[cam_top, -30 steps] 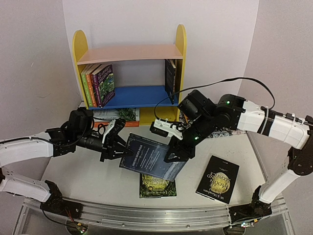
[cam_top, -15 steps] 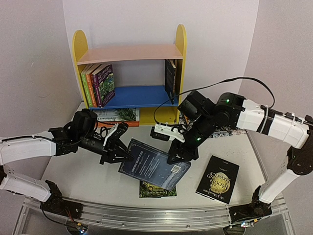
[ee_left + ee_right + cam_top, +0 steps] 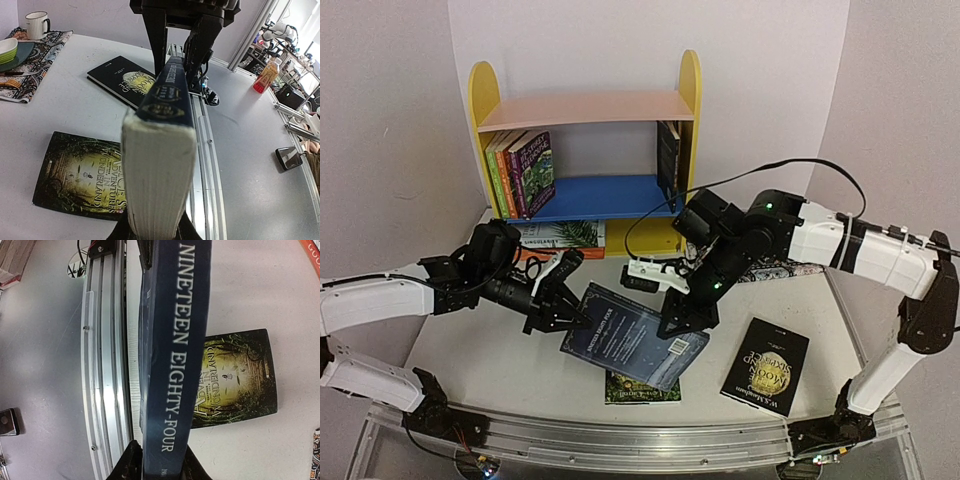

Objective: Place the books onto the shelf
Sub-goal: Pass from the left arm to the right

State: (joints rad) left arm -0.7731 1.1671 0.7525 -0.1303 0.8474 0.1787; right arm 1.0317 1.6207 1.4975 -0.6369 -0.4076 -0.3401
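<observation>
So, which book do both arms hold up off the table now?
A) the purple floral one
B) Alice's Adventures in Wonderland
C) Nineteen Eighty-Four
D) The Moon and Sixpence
C: the dark blue Nineteen Eighty-Four is in the air, with the jaws of both arms closed on its opposite edges.

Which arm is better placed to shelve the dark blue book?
Probably right. Both the right gripper and left gripper clamp the dark blue paperback, but the right arm's wrist sits before the free blue board of the yellow-sided shelf.

Both arms (image 3: 840, 240) reach inward, left fingers (image 3: 563, 315) and right fingers (image 3: 682, 318) clamped (apparently tight) on one book (image 3: 630, 345).
</observation>
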